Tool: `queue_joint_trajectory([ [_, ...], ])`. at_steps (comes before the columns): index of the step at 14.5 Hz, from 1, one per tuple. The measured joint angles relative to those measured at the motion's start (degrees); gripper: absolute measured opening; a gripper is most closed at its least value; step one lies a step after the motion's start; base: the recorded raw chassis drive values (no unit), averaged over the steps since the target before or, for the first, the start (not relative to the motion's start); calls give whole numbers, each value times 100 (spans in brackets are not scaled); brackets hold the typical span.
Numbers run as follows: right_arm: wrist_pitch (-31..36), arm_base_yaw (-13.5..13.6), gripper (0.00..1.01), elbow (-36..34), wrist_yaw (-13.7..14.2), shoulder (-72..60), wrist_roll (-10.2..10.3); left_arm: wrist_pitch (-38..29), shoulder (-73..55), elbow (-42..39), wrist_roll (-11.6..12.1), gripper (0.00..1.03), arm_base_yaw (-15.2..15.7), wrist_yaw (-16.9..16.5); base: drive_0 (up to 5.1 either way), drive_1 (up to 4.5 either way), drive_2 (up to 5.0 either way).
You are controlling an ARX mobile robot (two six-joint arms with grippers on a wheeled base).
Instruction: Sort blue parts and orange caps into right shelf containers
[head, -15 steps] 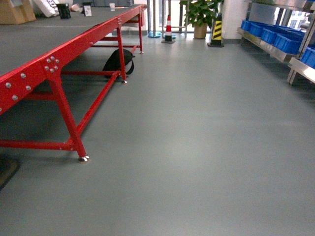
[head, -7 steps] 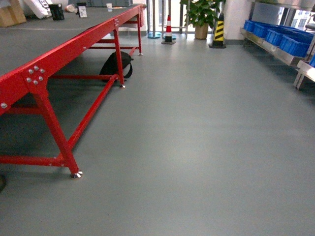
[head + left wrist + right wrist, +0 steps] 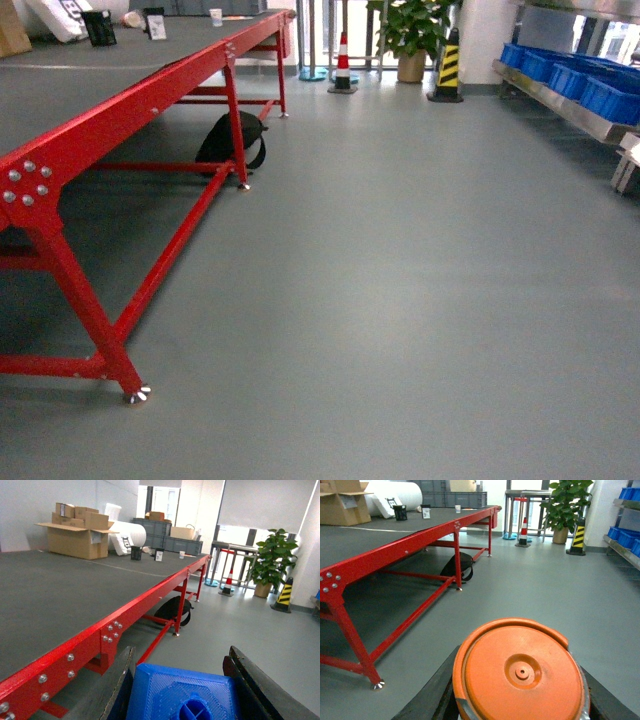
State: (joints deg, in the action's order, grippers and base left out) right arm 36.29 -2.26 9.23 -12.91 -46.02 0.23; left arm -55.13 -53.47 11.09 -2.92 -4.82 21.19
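In the left wrist view a blue part [image 3: 182, 692], a ribbed square block with a round hub, sits between the dark fingers of my left gripper [image 3: 182, 690], which is shut on it. The right wrist view shows my right gripper [image 3: 520, 690] shut on an orange cap [image 3: 520, 672], its flat round top facing the camera. Neither gripper shows in the head view. The right shelf containers [image 3: 600, 85], blue crates, stand on a metal shelf at the far right, also seen as blue crates [image 3: 626, 535] in the right wrist view.
A long red-framed table [image 3: 110, 110] with a grey top runs along the left, a black bag [image 3: 232, 140] under it. A striped cone [image 3: 342, 62], a yellow-black post [image 3: 447, 68] and a potted plant [image 3: 412, 30] stand at the far end. Grey floor [image 3: 400, 280] stretches ahead.
The view has moved straight forward: the table leg slid down-left, and the blue crates shifted toward the right edge.
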Motion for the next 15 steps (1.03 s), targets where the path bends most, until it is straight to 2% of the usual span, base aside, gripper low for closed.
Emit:
queue_joint_trajectory([
  [4, 7, 0, 44, 0, 0, 0, 0, -15, 0, 0, -2, 47, -2, -2, 0, 0, 0],
  [15, -9, 0, 44, 0, 0, 0, 0, 13, 0, 0, -2, 47, -7, 4, -3, 423, -428],
])
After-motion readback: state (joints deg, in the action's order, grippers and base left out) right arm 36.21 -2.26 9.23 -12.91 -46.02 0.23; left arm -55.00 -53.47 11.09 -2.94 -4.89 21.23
